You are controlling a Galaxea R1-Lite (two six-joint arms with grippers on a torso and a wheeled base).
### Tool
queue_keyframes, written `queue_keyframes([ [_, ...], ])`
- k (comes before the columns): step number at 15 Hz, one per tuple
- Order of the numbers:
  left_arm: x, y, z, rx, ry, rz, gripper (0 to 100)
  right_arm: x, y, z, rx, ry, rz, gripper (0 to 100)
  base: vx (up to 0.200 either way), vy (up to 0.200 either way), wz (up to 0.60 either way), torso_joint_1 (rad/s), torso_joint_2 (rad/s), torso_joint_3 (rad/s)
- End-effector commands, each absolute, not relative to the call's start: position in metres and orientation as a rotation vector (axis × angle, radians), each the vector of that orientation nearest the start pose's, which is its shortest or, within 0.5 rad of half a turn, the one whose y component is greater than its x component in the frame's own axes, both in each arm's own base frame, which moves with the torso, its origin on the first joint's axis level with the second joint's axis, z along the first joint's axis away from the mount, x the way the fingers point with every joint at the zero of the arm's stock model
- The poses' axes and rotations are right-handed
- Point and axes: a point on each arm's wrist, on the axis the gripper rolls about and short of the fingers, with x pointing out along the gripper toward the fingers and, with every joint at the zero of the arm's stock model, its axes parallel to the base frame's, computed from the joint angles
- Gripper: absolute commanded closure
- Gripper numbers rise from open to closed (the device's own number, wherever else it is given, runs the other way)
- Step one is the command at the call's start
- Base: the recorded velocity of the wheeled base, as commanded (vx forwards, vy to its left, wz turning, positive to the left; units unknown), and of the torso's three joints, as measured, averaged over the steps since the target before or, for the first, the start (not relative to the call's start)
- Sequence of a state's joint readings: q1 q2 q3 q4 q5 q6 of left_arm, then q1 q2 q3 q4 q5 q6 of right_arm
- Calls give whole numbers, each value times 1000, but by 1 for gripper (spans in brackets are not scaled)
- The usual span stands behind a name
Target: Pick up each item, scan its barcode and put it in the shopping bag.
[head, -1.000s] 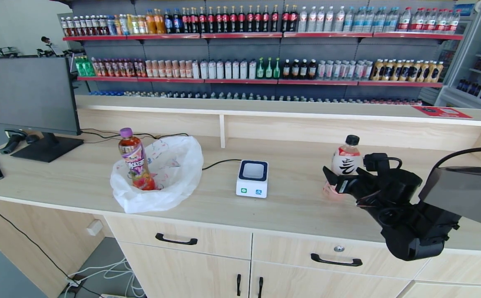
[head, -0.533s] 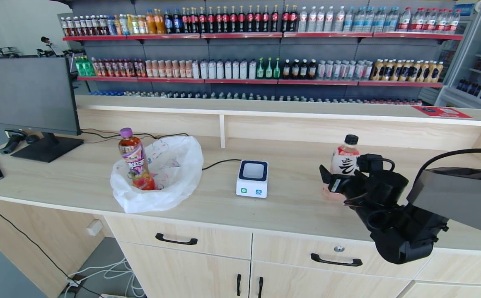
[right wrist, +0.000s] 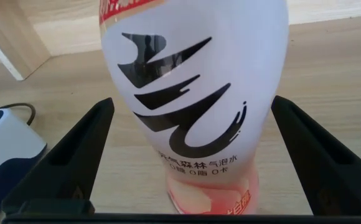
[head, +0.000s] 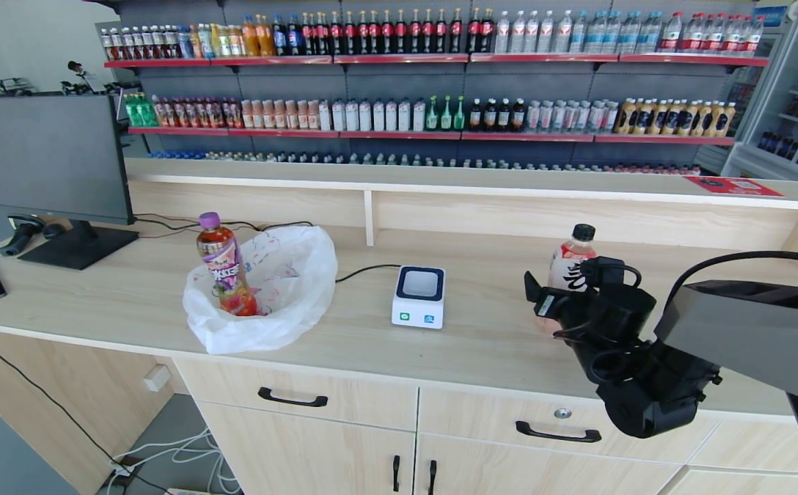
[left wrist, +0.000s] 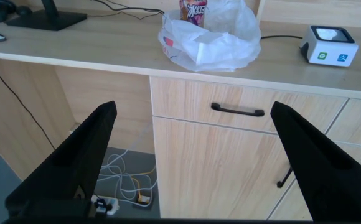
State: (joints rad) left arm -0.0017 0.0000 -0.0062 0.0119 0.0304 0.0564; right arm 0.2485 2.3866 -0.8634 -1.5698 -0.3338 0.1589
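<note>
While the bottle (head: pixel 567 265) stands upright, the right end effector (right wrist: pixel 194 109) brackets it, spread, seemingly not touching.

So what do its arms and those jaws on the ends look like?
The right arm has a boxy grey forearm shell, then a bulky matte black wrist. A thin black cable loops over it, and a small white sticker sits near the tip. The right gripper and left gripper each end in two flat, black, wedge-shaped jaws.
</note>
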Motion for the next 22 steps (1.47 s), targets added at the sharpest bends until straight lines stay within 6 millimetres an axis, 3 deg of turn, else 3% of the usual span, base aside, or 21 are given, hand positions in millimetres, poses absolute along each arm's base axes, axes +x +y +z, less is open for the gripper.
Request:
queue_keyframes([
  [1,-23,1,76,57,7,29,0,400,94,35,175,-62,-95,0,0,0,0,0,0,0],
  [12,-23,1,76,57,7,29,0,405,93,35,179,-81,-141,0,0,0,0,0,0,0],
  [13,-23,1,76,57,7,29,0,405,93,35,179,-81,-140,100,0,0,0,0,0,0],
  [22,-23,1,76,57,7,29,0,405,91,38,186,-88,-144,100,0,0,0,0,0,0],
])
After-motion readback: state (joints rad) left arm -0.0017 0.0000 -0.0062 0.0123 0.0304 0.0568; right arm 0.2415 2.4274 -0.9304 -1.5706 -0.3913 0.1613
